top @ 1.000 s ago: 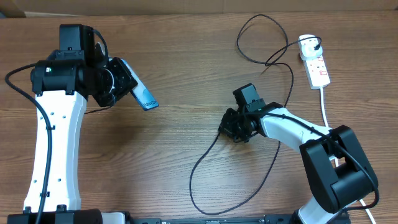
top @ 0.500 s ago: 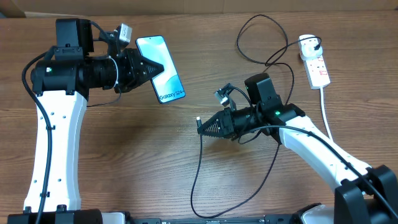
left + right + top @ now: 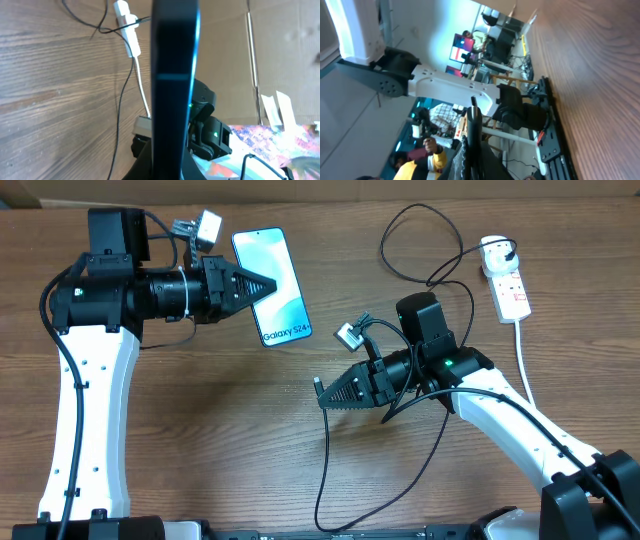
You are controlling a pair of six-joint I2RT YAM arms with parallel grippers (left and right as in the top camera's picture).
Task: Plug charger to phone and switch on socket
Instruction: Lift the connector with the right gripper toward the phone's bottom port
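Since half a second ago, the left gripper [image 3: 266, 284] has carried the phone [image 3: 283, 305] slightly rightward. Its jaws remain clamped on the phone's left edge, and the screen faces the overhead camera. The right gripper [image 3: 322, 394] has risen and is clamped on the charger [image 3: 326, 470] near its connector tip. The tip points toward the phone, still well apart from it. Count: one phone, one charger, one socket [image 3: 511, 292]. The charger's far end reaches the socket's top end.

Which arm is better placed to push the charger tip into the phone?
Right, likely: the right gripper is shut on the charger near its tip, close to the phone, which the left gripper holds.
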